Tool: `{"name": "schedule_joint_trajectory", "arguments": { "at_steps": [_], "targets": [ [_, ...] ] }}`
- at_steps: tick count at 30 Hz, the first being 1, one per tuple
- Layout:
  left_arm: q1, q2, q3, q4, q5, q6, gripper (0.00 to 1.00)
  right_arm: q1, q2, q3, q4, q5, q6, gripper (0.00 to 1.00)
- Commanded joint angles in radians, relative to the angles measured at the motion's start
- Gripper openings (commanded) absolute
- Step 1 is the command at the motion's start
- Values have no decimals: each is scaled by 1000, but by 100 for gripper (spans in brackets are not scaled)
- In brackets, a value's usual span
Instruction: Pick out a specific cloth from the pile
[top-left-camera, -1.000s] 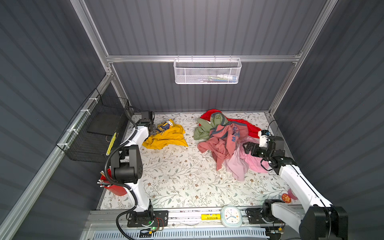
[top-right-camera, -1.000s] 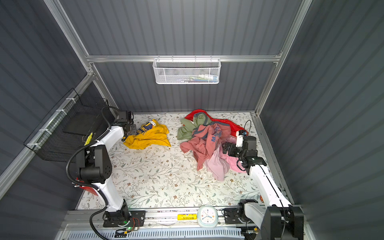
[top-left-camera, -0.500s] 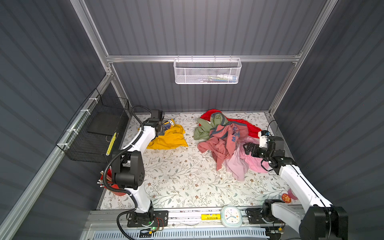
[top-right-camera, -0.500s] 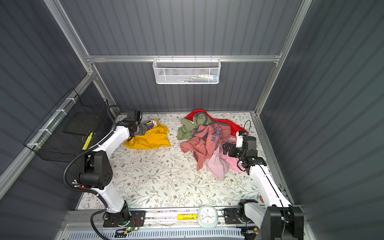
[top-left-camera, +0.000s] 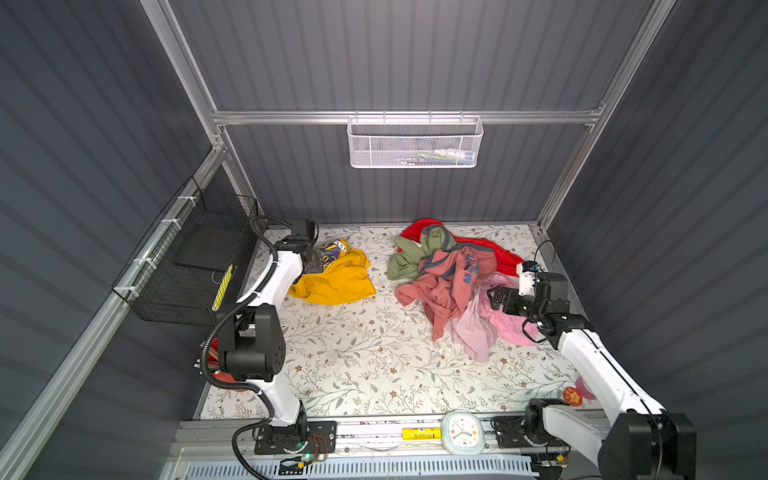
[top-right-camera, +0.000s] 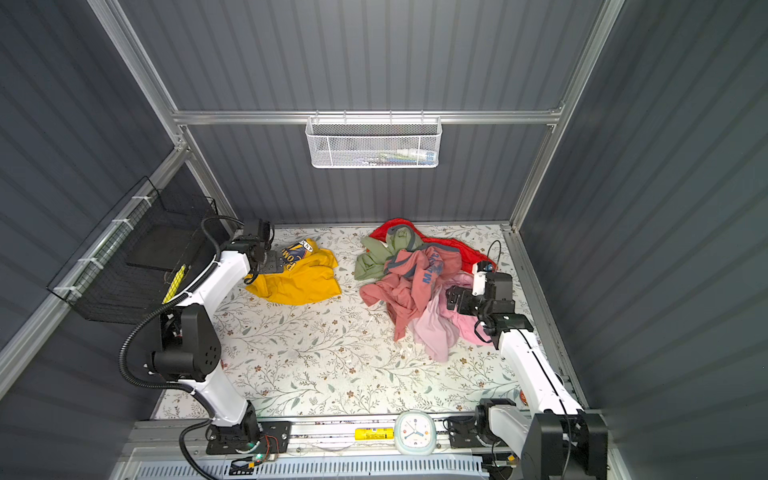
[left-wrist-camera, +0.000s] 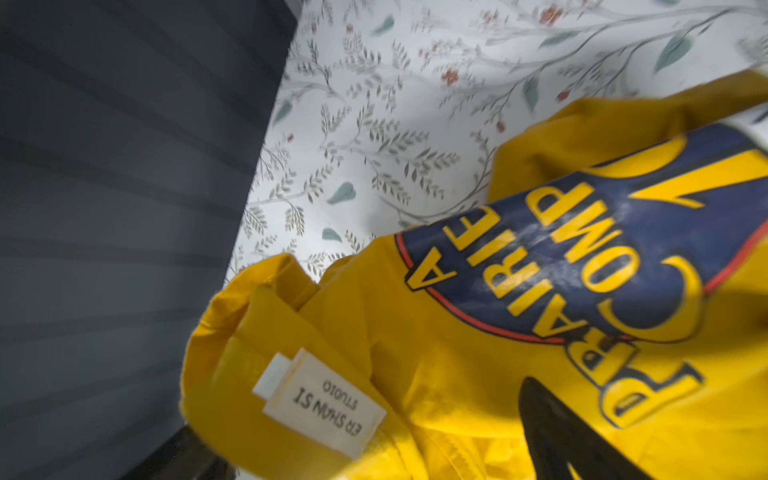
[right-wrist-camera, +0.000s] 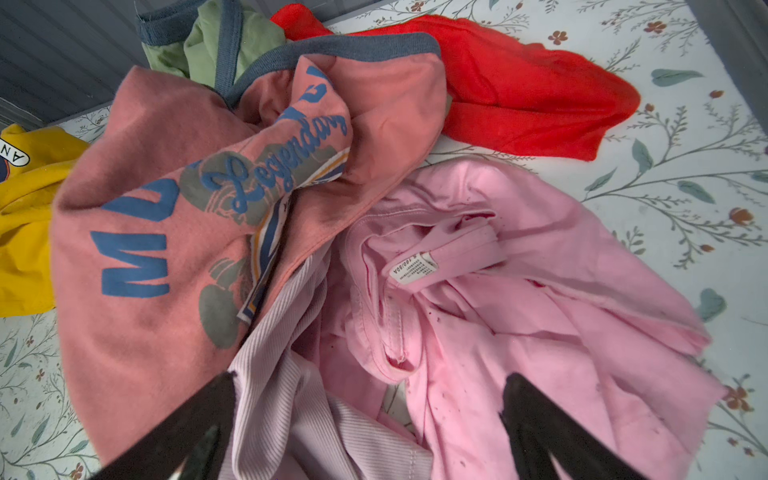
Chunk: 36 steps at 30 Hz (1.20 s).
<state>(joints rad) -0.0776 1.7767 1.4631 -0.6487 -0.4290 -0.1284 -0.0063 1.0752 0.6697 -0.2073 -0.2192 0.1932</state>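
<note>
Cloth (top-left-camera: 336, 282) lies crumpled on table (top-left-camera: 353, 365), far left, well apart from pile (top-left-camera: 449, 282). Left gripper (top-left-camera: 316, 264) over it, jaws apart, holding nothing; right gripper (top-left-camera: 494, 296) likewise spread above pile. Judged soft, light, limp: pinch bunched collar (left-wrist-camera: 249, 332)

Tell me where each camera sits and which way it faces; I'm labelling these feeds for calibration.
Top views: high at the front, looking down on the floral table, left arm, right arm, yellow T-shirt and pile.
Left wrist: on the left arm, close over the yellow T-shirt's emblem; both dark fingers show.
Right wrist: on the right arm, facing the pile; both fingers show.
Shared: both wrist views catch the yellow T-shirt.
</note>
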Motion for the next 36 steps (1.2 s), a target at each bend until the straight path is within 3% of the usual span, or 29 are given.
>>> {"name": "schedule_joint_trajectory", "arguments": {
  "at_steps": [1,15,24,30,36],
  "targets": [
    [10,58,-17,-90,57,-20,100,5,-15,28,-15,1,-17,99],
    [21,66,-160,-138,352,-34,100,5,-20,27,-17,-10,-21,99],
    [6,-136,-302,-138,273,-122,100,5,-23,28,-19,-9,-22,99],
    [-136,-234,-285,-169,90,-152,100,5,-11,31,-13,-16,-23,99],
    [-168,-222,-202,-80,86,-14,100,5,-6,30,-12,-12,-31,99]
  ]
}}
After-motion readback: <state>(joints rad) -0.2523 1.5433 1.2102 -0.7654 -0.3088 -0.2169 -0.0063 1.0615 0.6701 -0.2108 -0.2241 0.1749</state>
